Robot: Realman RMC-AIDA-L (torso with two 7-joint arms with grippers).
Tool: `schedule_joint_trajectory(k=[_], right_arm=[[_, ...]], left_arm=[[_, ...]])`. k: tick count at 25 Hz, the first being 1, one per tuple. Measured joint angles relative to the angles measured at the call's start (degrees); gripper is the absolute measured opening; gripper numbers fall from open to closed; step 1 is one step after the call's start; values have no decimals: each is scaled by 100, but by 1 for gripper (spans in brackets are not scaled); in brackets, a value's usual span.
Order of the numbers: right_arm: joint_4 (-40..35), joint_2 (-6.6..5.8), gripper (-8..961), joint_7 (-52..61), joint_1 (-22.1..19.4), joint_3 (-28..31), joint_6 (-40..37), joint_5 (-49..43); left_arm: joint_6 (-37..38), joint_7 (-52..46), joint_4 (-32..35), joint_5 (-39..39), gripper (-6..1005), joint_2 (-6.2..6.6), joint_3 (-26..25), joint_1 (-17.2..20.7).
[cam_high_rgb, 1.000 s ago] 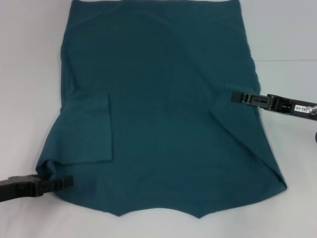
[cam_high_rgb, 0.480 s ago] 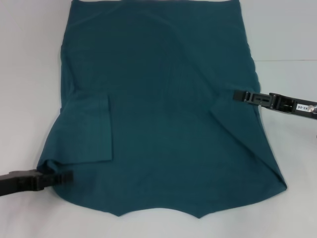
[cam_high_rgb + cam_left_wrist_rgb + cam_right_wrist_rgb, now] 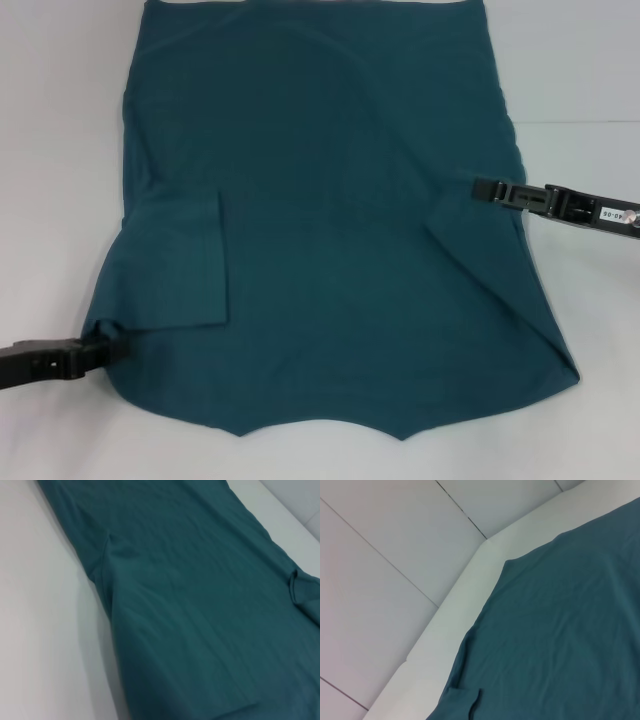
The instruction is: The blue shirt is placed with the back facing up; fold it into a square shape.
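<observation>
The blue shirt (image 3: 330, 220) lies flat on the white table (image 3: 60, 150), with both sleeves folded inward over the body. It also shows in the left wrist view (image 3: 200, 605) and the right wrist view (image 3: 560, 640). My left gripper (image 3: 112, 350) is at the shirt's near left corner, where the cloth is slightly bunched. My right gripper (image 3: 484, 188) lies at the shirt's right edge, beside the folded right sleeve. Neither wrist view shows its own gripper.
The white table surrounds the shirt on the left, right and near sides. In the right wrist view, the table's far edge (image 3: 450, 610) meets a pale panelled wall (image 3: 395, 545).
My left gripper has drawn back to the left, off the shirt's body to its corner. My right gripper has shifted slightly to the right. The shirt lies as before.
</observation>
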Motion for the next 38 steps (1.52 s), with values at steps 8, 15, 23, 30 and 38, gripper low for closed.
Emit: schedule_joint_trajectory(k=[8, 15, 23, 30, 38], right_arm=[[-5, -22, 860, -3, 0, -1, -3, 5], [-5, -91, 856, 14, -17, -56, -2, -23], [0, -340, 853, 584, -111, -132, -164, -607], [-5, -493, 849, 922, -350, -130, -434, -998], [1, -560, 846, 1003, -645, -115, -714, -1215]], left_arm=[[-11, -85, 41, 87, 197, 3, 0, -18], [43, -132, 122, 101, 59, 11, -1, -19], [102, -155, 131, 103, 14, 12, -4, -19], [104, -180, 139, 78, 14, 12, -10, -19], [104, -197, 139, 92, 13, 12, -7, -38]])
